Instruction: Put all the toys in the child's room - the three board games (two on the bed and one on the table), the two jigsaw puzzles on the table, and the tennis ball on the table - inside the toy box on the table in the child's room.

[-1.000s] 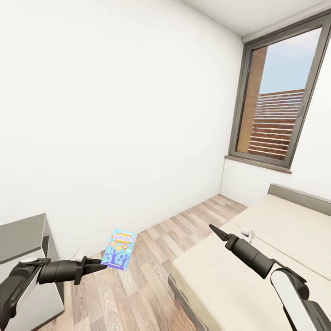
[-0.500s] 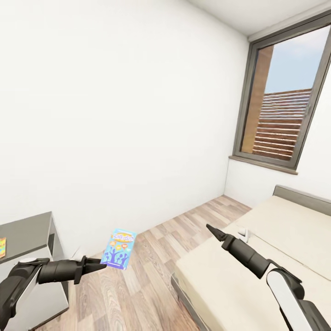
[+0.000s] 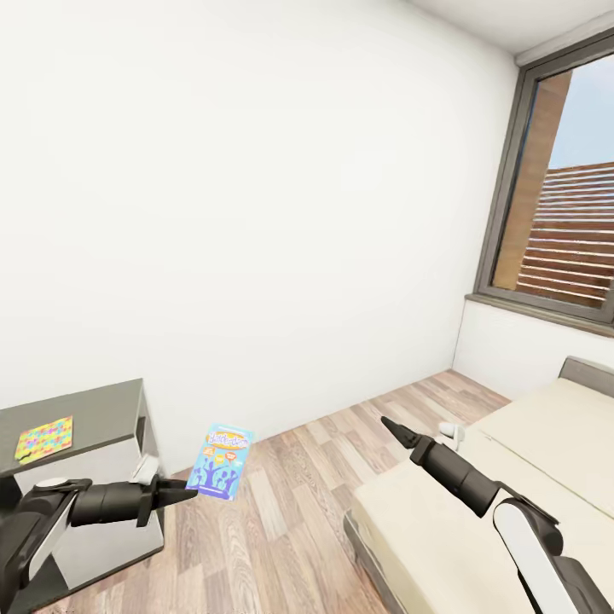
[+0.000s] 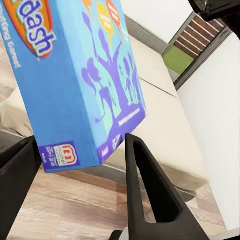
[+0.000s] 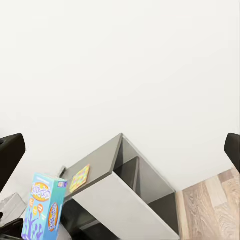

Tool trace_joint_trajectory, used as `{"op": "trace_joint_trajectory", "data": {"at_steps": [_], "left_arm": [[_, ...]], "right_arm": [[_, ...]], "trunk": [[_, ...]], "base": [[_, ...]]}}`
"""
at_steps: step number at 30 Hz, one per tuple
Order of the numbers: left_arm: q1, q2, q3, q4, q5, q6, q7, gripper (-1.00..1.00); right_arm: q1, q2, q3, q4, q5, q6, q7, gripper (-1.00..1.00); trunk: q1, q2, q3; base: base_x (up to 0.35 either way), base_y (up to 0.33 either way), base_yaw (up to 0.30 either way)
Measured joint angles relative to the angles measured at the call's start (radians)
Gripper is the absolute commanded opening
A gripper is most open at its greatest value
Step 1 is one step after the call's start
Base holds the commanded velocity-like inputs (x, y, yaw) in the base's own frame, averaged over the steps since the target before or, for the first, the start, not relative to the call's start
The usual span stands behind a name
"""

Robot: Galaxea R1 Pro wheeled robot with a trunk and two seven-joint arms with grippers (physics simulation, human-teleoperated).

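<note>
My left gripper (image 3: 189, 490) is shut on the lower edge of a blue board game box (image 3: 221, 460), holding it upright over the wooden floor. In the left wrist view the box (image 4: 75, 75) sits between the two dark fingers (image 4: 150, 190). A flat, colourful puzzle-like item (image 3: 44, 437) lies on the grey table (image 3: 102, 405) at the left, and it also appears as the same item (image 5: 80, 178) in the right wrist view. My right gripper (image 3: 389, 425) hangs over the bed's near corner, its fingers (image 5: 10, 155) spread wide and holding nothing. The toy box is out of view.
A beige bed (image 3: 512, 486) fills the lower right. A window (image 3: 563, 222) is at the right. A strip of wooden floor (image 3: 290, 512) runs between table and bed, ending at the white wall.
The whole view has swung left: the window and bed slid right, and the grey table with the colourful item came into view. Both arms keep their pose, with the box still held.
</note>
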State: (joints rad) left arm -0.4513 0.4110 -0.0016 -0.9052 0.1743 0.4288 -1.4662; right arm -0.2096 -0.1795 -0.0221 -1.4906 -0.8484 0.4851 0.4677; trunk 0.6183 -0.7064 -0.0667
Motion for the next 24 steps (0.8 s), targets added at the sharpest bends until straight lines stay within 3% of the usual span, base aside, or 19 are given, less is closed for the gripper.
{"op": "trace_joint_trajectory", "data": {"at_steps": [10,20,24], "left_arm": [[0.0,0.004,0.011,0.001,0.004,0.003,-0.004,-1.0],[0.001,0.008,0.166,0.002,0.009,0.016,-0.012,-1.0],[0.002,0.008,0.176,0.003,0.01,0.02,-0.012,-1.0]], "right_arm": [[0.0,0.0,0.002,0.0,0.009,0.0,0.0,1.0],[0.0,0.0,0.002,0.002,0.014,0.0,0.0,1.0],[0.0,0.0,0.002,0.002,0.014,0.0,0.0,1.0]], "trunk": [[0.0,0.0,0.0],[0.0,0.0,0.0],[0.0,0.0,0.0]], "base": [[0.0,0.0,0.277],[0.074,0.0,0.277],[0.089,0.0,0.277]]}}
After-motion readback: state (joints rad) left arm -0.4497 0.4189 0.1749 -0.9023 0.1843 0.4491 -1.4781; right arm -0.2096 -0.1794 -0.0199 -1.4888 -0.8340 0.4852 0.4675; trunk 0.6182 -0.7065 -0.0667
